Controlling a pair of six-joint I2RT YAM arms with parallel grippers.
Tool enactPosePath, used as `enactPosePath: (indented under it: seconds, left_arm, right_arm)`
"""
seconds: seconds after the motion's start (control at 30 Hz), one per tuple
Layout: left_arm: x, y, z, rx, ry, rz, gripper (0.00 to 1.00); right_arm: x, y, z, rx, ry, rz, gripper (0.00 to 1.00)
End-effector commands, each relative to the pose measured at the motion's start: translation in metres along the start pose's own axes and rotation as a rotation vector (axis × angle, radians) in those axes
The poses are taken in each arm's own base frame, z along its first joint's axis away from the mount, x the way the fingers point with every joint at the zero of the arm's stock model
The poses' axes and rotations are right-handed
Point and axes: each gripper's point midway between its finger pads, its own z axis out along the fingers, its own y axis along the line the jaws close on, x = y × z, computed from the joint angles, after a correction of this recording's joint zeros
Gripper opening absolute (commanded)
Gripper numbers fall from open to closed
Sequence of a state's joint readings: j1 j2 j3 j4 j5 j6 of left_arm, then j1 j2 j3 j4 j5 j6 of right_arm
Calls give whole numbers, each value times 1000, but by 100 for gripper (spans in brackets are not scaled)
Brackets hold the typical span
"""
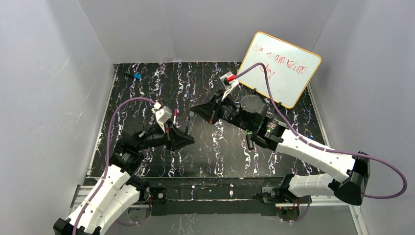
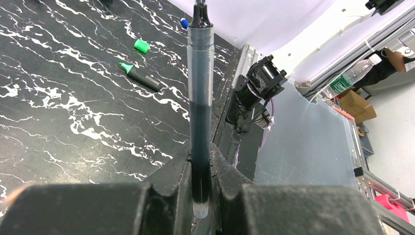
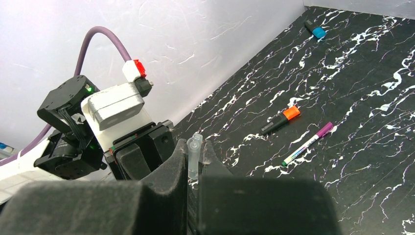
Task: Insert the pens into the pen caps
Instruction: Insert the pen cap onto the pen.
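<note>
Table surface (image 1: 147, 93), black with white veining, is filling the middle of the top view, and the two arms are reaching over it from the lower edge. The left gripper (image 2: 200, 164) is clamping the dark slim pen (image 2: 200, 88), its fingers (image 2: 178, 176) pressing tight on the lower barrel while the pen is standing straight up the frame of the left wrist view, its narrow end pointing at the top edge. The right gripper (image 3: 195, 169) is pinching a small clear cap (image 3: 195, 149) between its closed fingers (image 3: 169, 171), with the cap's top poking just above them. In the top view the two grippers are facing each other near the centre, close but not touching. On the table, an orange-capped black marker (image 3: 280, 121) is lying right of centre in the right wrist view, with a white slim pen (image 3: 308, 143) wearing a purple cap lying just beside it. A blue-capped marker (image 3: 313, 28) is sitting in the upper right of that view. A green-tipped marker (image 2: 139, 77) and a loose green cap (image 2: 141, 46) are lying near each other in the upper left of the left wrist view. A whiteboard (image 1: 284, 68) with red writing is leaning at the upper right of the top view.
</note>
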State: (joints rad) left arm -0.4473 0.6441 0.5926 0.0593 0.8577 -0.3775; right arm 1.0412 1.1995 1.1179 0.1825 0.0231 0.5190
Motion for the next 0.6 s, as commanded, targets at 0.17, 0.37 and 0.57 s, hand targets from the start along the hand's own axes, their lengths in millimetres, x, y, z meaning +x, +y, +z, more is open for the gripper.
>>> enactPosePath:
  seconds: [0.17,0.37,0.57]
  left_arm:
    - [7,-6,-2,28,18,-31,0]
    - [2,-7,0,35,14,-23,0]
    - [2,-9,1,53,16,-32,0]
  right_arm:
    - [-31,17,-1,-40,-84,-22,1]
    - [-31,19,-2,-45,-80,-21,1]
    - [-32,18,-1,-42,-83,-20,1]
